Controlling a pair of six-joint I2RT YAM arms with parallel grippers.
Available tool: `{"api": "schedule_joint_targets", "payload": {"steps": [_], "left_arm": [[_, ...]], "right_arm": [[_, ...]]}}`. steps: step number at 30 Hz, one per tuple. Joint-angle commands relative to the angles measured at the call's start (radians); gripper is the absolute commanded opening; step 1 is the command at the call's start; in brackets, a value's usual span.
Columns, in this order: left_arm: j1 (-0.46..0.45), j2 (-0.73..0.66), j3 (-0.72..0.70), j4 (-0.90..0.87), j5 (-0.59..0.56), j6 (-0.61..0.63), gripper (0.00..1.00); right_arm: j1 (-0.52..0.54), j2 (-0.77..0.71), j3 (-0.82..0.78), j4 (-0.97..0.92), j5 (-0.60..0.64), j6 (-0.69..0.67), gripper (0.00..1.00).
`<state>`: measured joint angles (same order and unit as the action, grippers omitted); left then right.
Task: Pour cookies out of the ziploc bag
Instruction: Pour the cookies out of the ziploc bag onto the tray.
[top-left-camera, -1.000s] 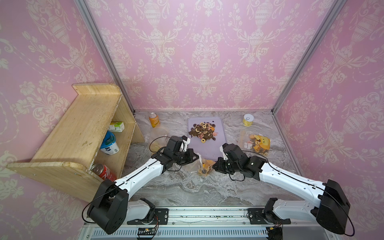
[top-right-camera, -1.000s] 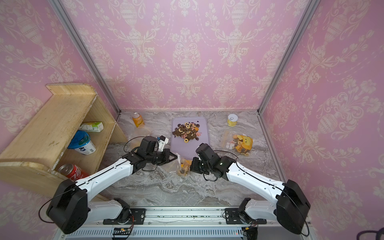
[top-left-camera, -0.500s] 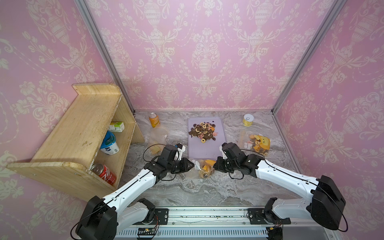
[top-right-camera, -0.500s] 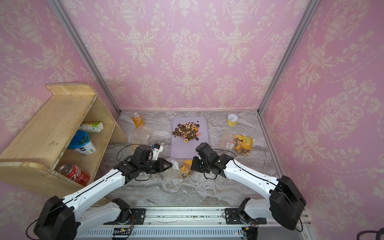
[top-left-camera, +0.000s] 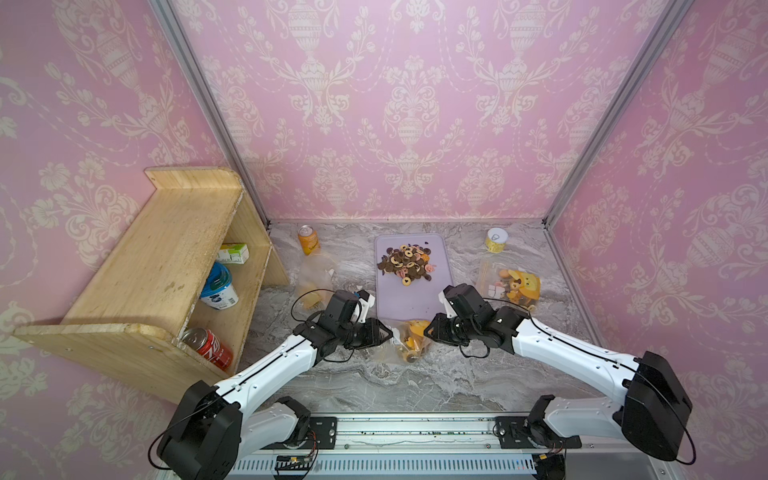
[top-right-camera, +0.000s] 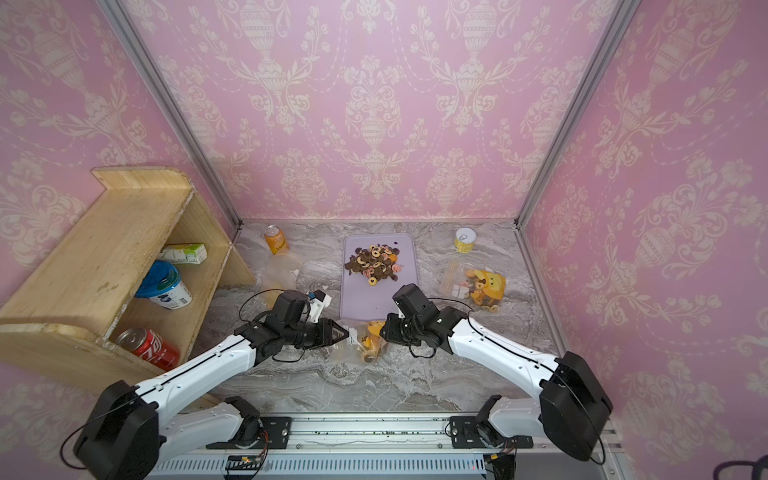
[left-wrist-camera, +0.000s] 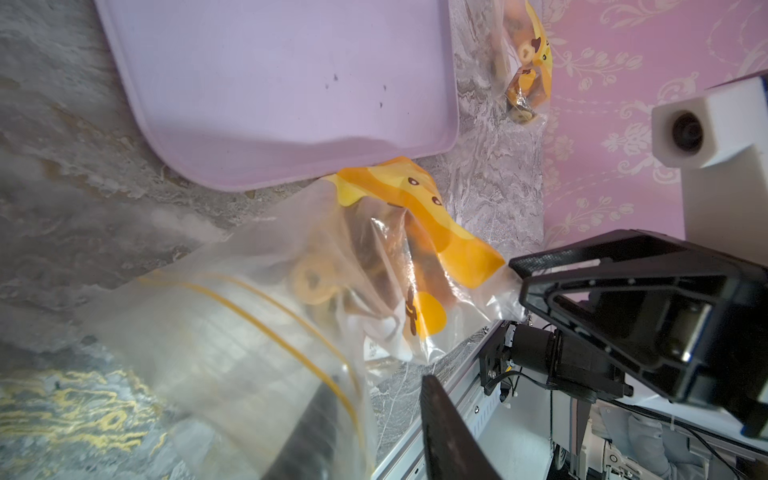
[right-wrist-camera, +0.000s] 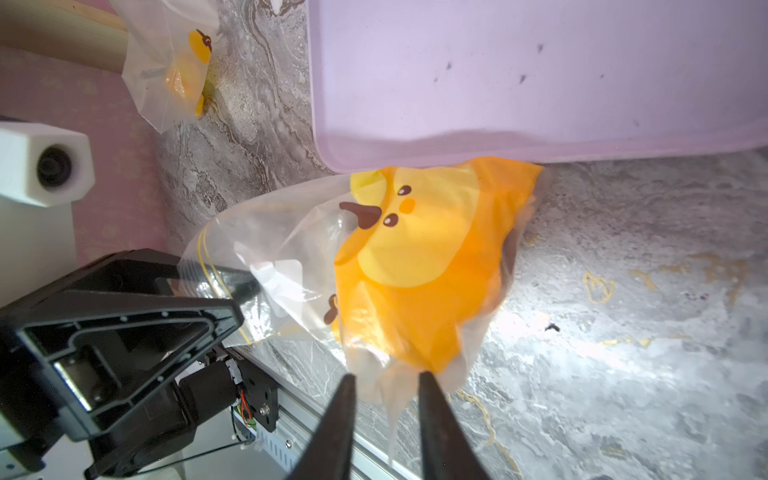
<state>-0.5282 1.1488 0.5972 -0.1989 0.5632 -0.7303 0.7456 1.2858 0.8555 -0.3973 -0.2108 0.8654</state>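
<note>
At the left tool (top-left-camera: 388, 332) the jaws stand apart, straddling the zip end of a clear ziploc bag printed with a yellow cartoon face (top-left-camera: 409, 337); in the left wrist view one dark finger (left-wrist-camera: 449, 436) is bare, the other shows blurred behind the film; nothing pinched. On the right tool (top-left-camera: 428, 330) the jaws are apart too; the bag's loose corner opposite the zip lies in the gap between its fingers (right-wrist-camera: 436, 424), unclamped. The bag is slumped on the grey marbled table (top-left-camera: 415, 386) between both tools, its yellow part touching the near rim of a lilac plastic tray (top-left-camera: 409, 301); a few small round cookies (left-wrist-camera: 311, 284), tan and dark brown, sit inside the bag. A bigger heap of loose biscuits (top-left-camera: 405, 264), brown, tan, orange and pink, lies on the tray's far half. A second printed bag (top-left-camera: 511, 286) is right of the tray, a crumpled clear bag (top-left-camera: 313, 278) left of it. An orange can (top-left-camera: 308, 240) and a yellow tin (top-left-camera: 496, 240) stand by the back wall; a wooden shelf (top-left-camera: 166, 257) is far left.
</note>
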Motion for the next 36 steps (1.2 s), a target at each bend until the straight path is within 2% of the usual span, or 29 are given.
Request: {"api": "schedule_joint_targets", "payload": {"steps": [1,3,9,18,26,29,33,34,36], "left_arm": [[-0.013,0.0,-0.023,0.024,0.028,0.02,0.36],[-0.018,-0.003,-0.031,0.039,0.029,0.013,0.34],[-0.036,0.021,-0.037,0.061,0.043,0.011,0.28],[-0.095,0.045,-0.039,0.083,0.031,0.009,0.28],[-0.12,0.075,-0.031,0.097,0.027,0.005,0.18],[-0.121,0.078,-0.018,0.087,0.016,0.01,0.12],[-0.121,0.086,0.013,0.076,0.012,0.017,0.07],[-0.121,0.089,0.019,0.077,0.013,0.016,0.06],[-0.119,0.099,0.042,0.075,0.007,0.021,0.04]], "right_arm": [[-0.005,-0.054,0.016,-0.049,0.014,-0.022,0.49],[-0.003,-0.067,0.019,-0.073,0.016,-0.029,0.56],[0.0,-0.062,0.008,-0.13,0.007,-0.041,0.59],[0.01,-0.089,-0.081,-0.081,-0.03,-0.005,0.59],[0.031,-0.018,-0.087,0.013,-0.03,0.01,0.56],[0.031,0.012,-0.078,0.035,-0.037,0.012,0.49],[0.032,0.044,-0.071,0.067,-0.054,0.025,0.14],[0.03,0.043,-0.07,0.063,-0.05,0.025,0.08],[0.024,0.028,-0.07,0.053,-0.034,0.021,0.03]]}}
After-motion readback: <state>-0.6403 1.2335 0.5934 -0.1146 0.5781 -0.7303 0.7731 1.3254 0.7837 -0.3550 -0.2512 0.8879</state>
